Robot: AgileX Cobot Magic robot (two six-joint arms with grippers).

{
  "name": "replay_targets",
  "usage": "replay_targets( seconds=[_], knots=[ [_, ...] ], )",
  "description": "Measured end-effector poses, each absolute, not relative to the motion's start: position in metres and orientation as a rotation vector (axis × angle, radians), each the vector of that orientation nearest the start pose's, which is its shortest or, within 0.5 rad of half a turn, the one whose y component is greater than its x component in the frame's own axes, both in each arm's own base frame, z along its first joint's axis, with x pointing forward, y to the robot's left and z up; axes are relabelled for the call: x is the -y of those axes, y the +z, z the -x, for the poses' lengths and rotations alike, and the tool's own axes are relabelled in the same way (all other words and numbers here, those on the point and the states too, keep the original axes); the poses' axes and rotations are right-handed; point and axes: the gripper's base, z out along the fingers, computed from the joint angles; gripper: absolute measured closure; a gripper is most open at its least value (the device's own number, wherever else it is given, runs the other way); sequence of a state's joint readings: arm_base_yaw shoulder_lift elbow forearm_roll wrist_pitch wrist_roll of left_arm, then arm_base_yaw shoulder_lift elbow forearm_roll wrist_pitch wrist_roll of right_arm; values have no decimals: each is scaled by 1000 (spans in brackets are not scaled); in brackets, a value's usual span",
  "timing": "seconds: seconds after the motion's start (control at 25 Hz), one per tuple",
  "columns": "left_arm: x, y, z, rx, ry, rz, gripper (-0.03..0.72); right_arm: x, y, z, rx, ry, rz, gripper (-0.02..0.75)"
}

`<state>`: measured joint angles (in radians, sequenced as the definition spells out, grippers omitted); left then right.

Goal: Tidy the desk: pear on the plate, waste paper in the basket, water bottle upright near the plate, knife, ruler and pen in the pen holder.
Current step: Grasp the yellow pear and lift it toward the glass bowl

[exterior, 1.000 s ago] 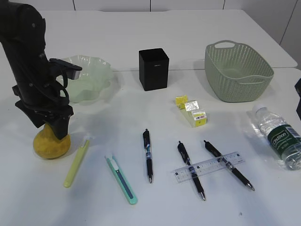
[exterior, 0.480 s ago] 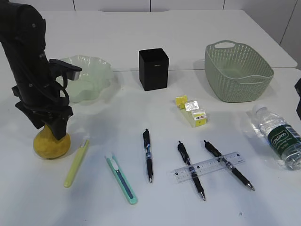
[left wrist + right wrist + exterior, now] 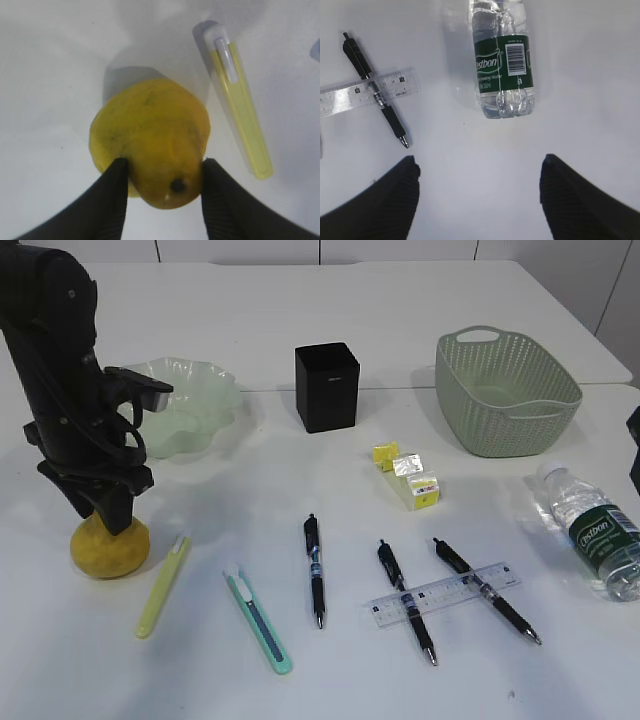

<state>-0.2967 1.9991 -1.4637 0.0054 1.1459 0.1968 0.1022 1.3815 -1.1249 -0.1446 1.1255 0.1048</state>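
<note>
As its fingers drew in, the left hand [image 3: 162, 175] clamped onto the pear [image 3: 150, 140], still on the table [image 3: 400, 300], readying the lift to the plate [image 3: 195, 405]; the right hand [image 3: 477, 172] hung apart.

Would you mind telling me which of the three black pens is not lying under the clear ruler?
The leftmost black pen, lying alone beside the green knife. The ruler lies across the other two pens.

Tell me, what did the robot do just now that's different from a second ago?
The left gripper closed its black fingers onto the speckled yellow-brown pear, which still sits on the white desk. The pens, clear plastic ruler, lying water bottle and open right gripper stayed put.
</note>
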Motion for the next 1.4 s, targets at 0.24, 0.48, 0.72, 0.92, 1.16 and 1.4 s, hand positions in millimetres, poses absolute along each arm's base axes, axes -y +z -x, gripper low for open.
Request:
replay_targets(
  seconds=[0.24, 0.48, 0.72, 0.92, 1.16, 1.4],
  knots=[
    [112, 184, -369, -3068, 10, -776, 396, -15, 300, -260, -2849, -157, 59, 181],
    [112, 185, -369, -3067, 12, -777, 399, -15, 300, -260, -2849, -157, 59, 181],
    [111, 185, -366, -3103, 28, -792, 401, -15, 300, -260, -2849, -157, 59, 181],
    [110, 185, -365, -3112, 32, -796, 402, -15, 300, -260, -2849, -157, 59, 181],
    [110, 185, -365, -3112, 32, -796, 403, -15, 300, -260, -2849, -157, 59, 181],
    [114, 200, -374, -3064, 11, -776, 403, -15, 300, -260, -2849, -157, 59, 181]
  ],
)
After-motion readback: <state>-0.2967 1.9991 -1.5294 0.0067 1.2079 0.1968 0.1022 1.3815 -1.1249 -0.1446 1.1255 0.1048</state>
